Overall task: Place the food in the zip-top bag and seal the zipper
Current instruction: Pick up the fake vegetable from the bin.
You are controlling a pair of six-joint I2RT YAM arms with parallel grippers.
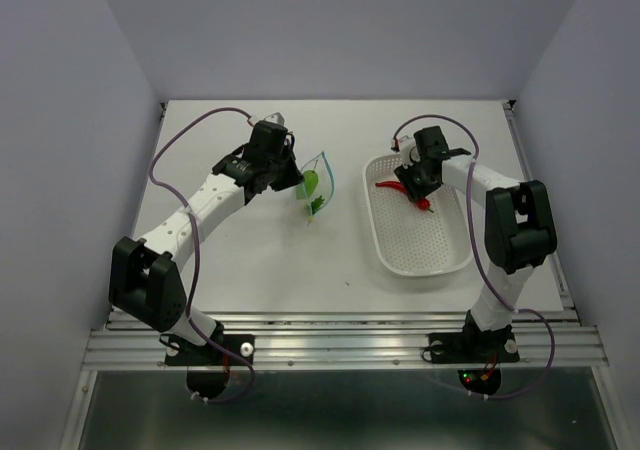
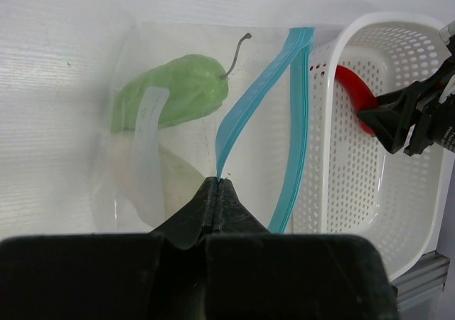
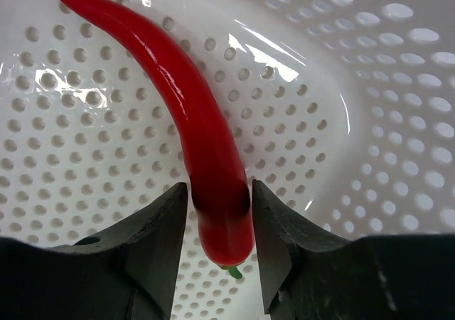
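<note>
The clear zip-top bag (image 1: pixel 318 175) stands open at table centre, and its light blue zipper (image 2: pixel 245 110) is parted. My left gripper (image 2: pixel 218 183) is shut on the near zipper strip; it also shows in the top view (image 1: pixel 293 178). Inside the bag lie the green pepper and the white radish (image 2: pixel 178 181), whose green leaves (image 1: pixel 317 207) show in the top view. The red chili (image 3: pixel 192 114) lies in the white basket (image 1: pixel 395 255). My right gripper (image 3: pixel 219 192) is open, with its fingers close on either side of the chili's stem end.
The white perforated basket (image 2: pixel 355 192) stands right beside the bag's open mouth. My right gripper (image 2: pixel 409 117) reaches into it from the right. Grey walls enclose the table on three sides. A metal rail runs along the near edge.
</note>
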